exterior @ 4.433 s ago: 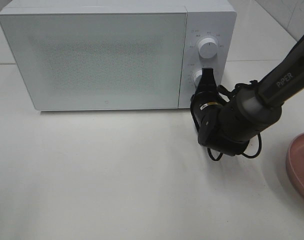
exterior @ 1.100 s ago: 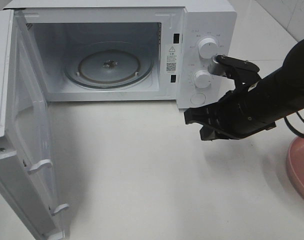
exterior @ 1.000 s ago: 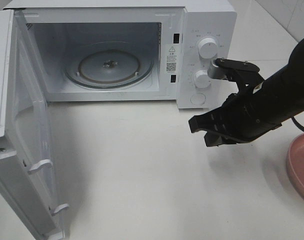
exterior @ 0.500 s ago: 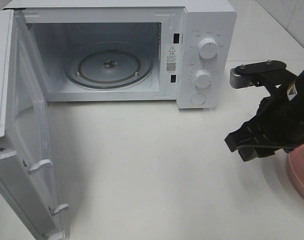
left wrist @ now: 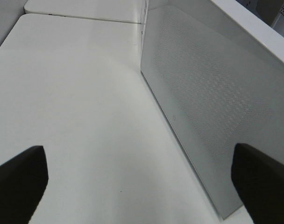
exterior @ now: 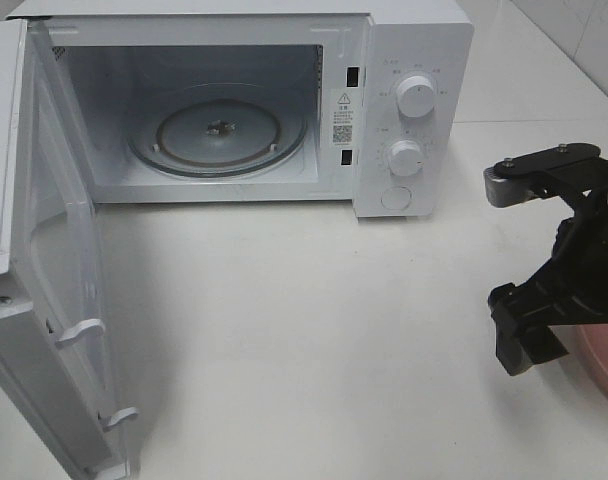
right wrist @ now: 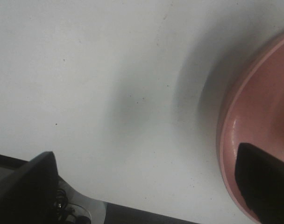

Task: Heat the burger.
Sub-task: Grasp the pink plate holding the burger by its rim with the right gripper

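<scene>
Since half a second ago the right gripper [exterior: 506,262] has moved away from the microwave [exterior: 414,60] toward the right edge of the table [exterior: 284,320], and its jaws have opened more. It now hangs just at the near rim of the pink plate [exterior: 606,365]. Its two fingers stand wide apart and nothing is between them. The right wrist view shows the same: both dark fingertips [right wrist: 25,186] are at the sides of the picture, with bare table between them and the plate's rim [right wrist: 230,126] close beside one finger.

The burger does not show in any of the views. The part of the plate that I can see is bare, so I cannot tell where the burger lies from either gripper.

The microwave door [exterior: 44,300] is swung fully open to the left. Inside, the glass turntable [exterior: 219,130] has nothing on it. On the front panel there are two white knobs [exterior: 416,97], one above the other, with a round button [exterior: 396,198] below them.

The left gripper [left wrist: 139,182] appears only in its own wrist view. Its jaws are also spread wide and hold nothing. It is above the table, near the dotted outer face of the door [left wrist: 212,93].
</scene>
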You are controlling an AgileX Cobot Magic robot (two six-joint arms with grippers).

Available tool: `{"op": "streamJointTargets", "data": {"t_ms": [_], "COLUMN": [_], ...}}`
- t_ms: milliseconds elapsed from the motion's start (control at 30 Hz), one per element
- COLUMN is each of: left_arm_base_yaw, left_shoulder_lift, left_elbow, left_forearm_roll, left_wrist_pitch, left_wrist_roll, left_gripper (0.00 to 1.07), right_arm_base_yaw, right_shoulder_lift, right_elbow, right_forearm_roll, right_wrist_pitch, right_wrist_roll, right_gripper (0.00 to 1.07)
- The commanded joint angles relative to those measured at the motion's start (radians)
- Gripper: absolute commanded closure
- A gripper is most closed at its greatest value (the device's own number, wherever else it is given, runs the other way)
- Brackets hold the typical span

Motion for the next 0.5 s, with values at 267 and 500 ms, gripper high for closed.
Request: {"op": "streamJointTargets", "data": {"t_ms": [267,500], "left_arm_base_yaw": [0.003,0.003], "left_shoulder_lift": [-0.017,-0.017], "left_elbow": [0.000,0.000], "left_forearm_roll": [-0.003,-0.003], "left_wrist_pitch": [0.000,0.000], "left_wrist_roll": [0.000,0.000], "left_gripper": [0.07,0.07], "right_arm_base_yaw": [-0.053,-0.123], "right_shoulder_lift": [-0.010,-0.004], "right_elbow": [-0.001,-0.001], "right_forearm_roll": [-0.009,-0.042], "right_wrist_pitch": [0.024,-0.011], "right_wrist_roll": [0.049,0.048], "right_gripper": [0.10,0.11]}}
